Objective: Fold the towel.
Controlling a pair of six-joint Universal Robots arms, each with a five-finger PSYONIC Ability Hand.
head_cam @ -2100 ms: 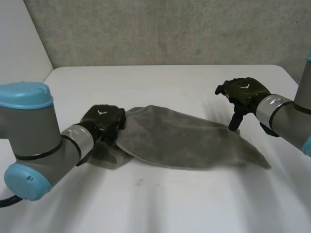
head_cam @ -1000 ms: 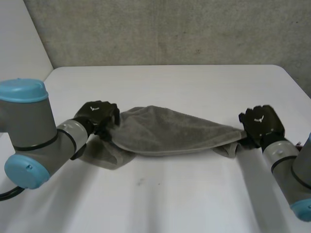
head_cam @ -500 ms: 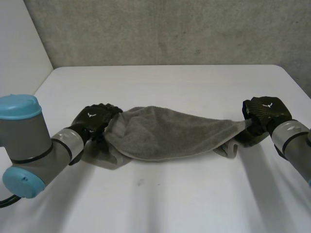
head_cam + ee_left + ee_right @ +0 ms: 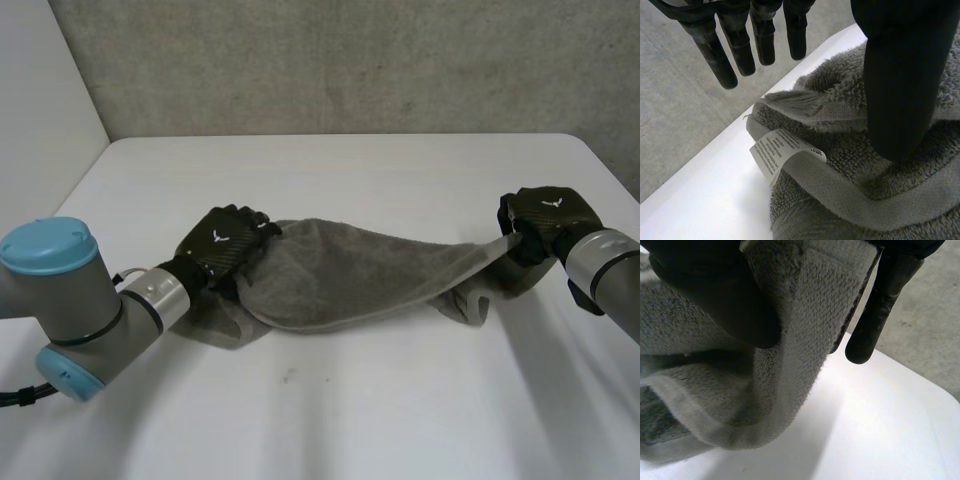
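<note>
Looking down in the head view, the grey towel [image 4: 350, 275] is strung out in a long bunched strip across the middle of the white table [image 4: 330, 420], one hand at each end. The left hand [image 4: 228, 248] sits on top of the towel's left end with its back to the camera, so its fingertips are hidden from here. A crumpled bit of cloth pokes out beside that wrist. The right hand [image 4: 548, 220] is at the far right end, knuckles up, with a thin tip of towel running into it. The grip itself is tucked under the palm. Both forearms come in low and angle inward.

Left wrist view clears things up some. The fingers [image 4: 715, 50] are straight and spread, up off the cloth and touching nothing, with the grey wall [image 4: 680, 130] behind them. Only the thumb [image 4: 900, 85] is down, resting on the towel near its hem, so that's a spread hand, not a pinch. Near the thumb there's a frayed corner and a white label [image 4: 782, 150] folded over the hem, print too small to read.

Right wrist view: the thumb [image 4: 715, 300] squeezes the towel's edge against a finger [image 4: 875, 315], so this hand is pinching the towel at that end. The cloth hangs from the pinch toward the table. Another finger sticks out beside the towel.
</note>
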